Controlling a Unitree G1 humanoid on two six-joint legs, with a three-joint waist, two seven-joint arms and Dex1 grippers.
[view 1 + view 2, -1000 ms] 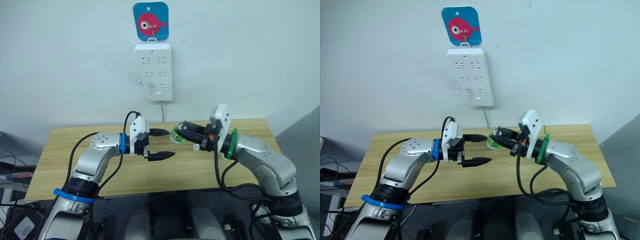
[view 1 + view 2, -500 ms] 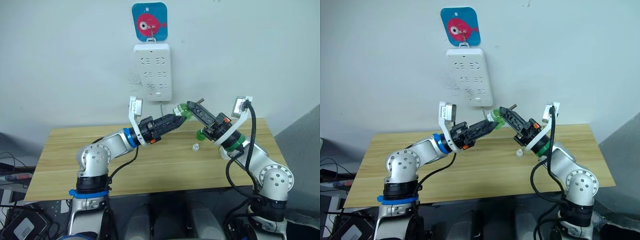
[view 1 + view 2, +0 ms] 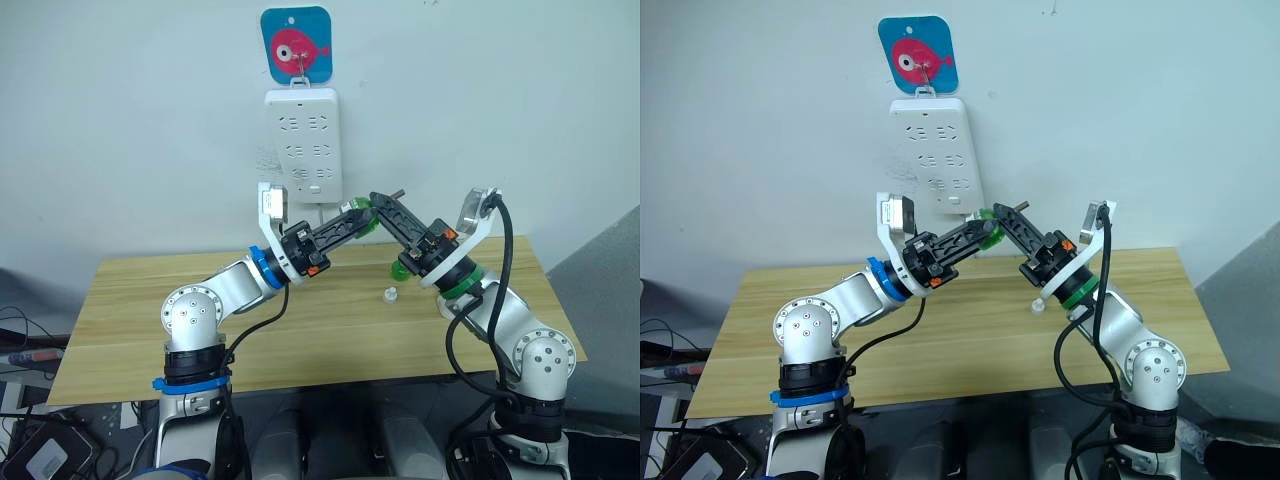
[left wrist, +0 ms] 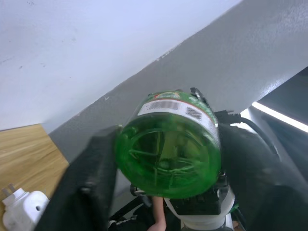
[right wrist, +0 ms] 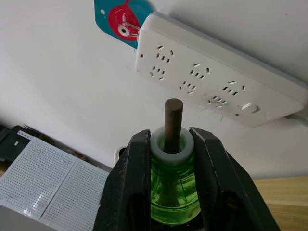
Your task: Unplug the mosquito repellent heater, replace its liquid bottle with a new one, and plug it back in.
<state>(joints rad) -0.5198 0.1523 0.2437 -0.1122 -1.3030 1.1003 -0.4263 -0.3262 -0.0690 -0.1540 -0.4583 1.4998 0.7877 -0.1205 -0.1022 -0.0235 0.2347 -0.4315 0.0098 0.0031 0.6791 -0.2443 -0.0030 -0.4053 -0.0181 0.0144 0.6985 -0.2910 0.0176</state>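
The new one [image 5: 172,178], a translucent green bottle with a white collar and a brown wick, is held in the air just below the power strip. My right gripper [image 5: 172,144] is shut on its neck end. My left gripper [image 3: 356,213] is closing around its base [image 4: 168,154], so both grippers meet at the bottle [image 3: 368,222]. A white rounded unit with two stubs, the heater [image 4: 19,207], lies on the table in the left wrist view. A green piece [image 3: 400,268] shows behind my right arm; I cannot tell what it is.
The white wall power strip [image 3: 303,143] hangs under a blue fish-print hook [image 3: 296,45], with its sockets unoccupied. A small white piece [image 3: 388,294] lies on the wooden table [image 3: 130,320]. A cord drops from the strip behind the grippers.
Both arms rose from well above the table to just under the power strip. My left gripper, open a second ago, is closing on the base of the bottle that my right gripper holds.
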